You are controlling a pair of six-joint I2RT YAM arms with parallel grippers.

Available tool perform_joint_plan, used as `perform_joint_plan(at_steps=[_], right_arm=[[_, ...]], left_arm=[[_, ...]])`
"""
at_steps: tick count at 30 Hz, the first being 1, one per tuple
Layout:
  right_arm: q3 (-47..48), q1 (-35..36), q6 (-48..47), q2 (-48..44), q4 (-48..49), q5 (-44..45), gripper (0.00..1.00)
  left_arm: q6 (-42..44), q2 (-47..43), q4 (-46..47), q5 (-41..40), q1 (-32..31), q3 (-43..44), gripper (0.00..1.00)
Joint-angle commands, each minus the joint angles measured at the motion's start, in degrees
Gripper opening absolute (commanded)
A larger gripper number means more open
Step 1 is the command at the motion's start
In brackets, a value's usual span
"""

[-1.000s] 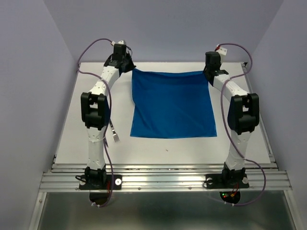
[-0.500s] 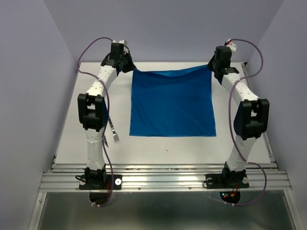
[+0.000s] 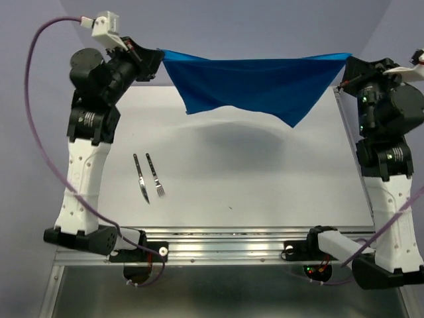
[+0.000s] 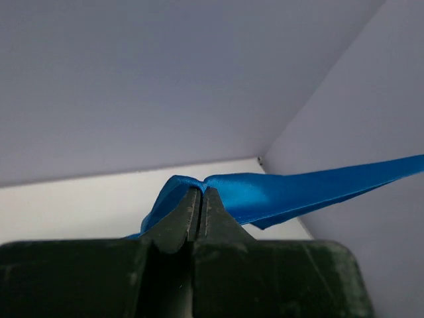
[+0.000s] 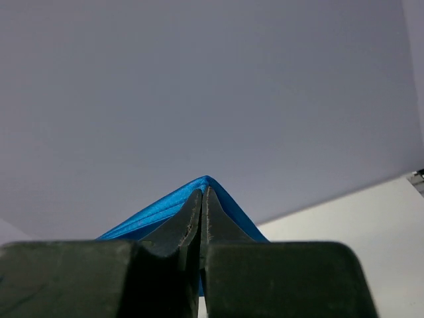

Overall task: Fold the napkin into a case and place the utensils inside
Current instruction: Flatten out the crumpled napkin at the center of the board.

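- One knife (image 3: pixel 140 179) and one fork (image 3: pixel 154 175) lie side by side on the table (image 3: pixel 265 179), left of centre.
- One napkin (image 3: pixel 258 83) hangs above the table, stretched between two grippers.
- The left gripper (image 4: pixel 201 192) and the right gripper (image 5: pixel 201 193) are each pinched tight on one napkin corner.

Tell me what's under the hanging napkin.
Only bare table with its shadow shows below the napkin. Knife and fork lie nearer, to the left, not beneath it. The table's far strip is hidden behind the hanging cloth.
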Motion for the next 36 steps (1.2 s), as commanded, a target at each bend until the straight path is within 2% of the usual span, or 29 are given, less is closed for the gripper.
perform_joint_plan(at_steps=[1,4,11,17,23,27,29,32,36], right_arm=[[2.52,-0.05,0.19,-2.76,-4.64,-1.71,0.01],[3.31,-0.05,0.19,-6.63,-4.91,-1.8,0.01],[3.14,-0.05,1.16,-10.51,-5.7,-2.41,0.01],[-4.14,-0.05,2.04,-11.66,-3.68,1.62,0.01],[-13.02,-0.05,1.69,-6.83,-1.57,6.11,0.01],[-21.97,-0.05,1.34,-2.53,4.39,6.38,0.01],[-23.57,-0.05,1.16,1.93,5.72,6.9,0.01],[-25.16,-0.05,0.55,9.22,8.71,7.17,0.01],[-27.97,-0.05,-0.69,15.66,17.76,6.73,0.01]], left_arm=[[0.2,-5.9,2.0,0.91,0.06,-1.13,0.0],[0.55,-10.3,1.03,0.12,0.06,0.1,0.0],[1.08,-13.57,-1.6,0.73,0.06,2.31,0.0],[1.26,-12.17,-1.79,-0.24,0.06,-3.21,0.0],[0.73,-8.04,1.29,-2.43,0.06,-13.15,0.0],[0.03,-3.82,5.05,-2.61,-0.2,-21.5,0.0],[-0.42,-0.92,6.82,-3.05,-0.38,-25.09,0.0],[-1.21,4.87,9.64,-3.67,-0.55,-26.61,0.0],[-1.12,13.66,9.47,-2.96,-0.64,-24.07,0.0]])
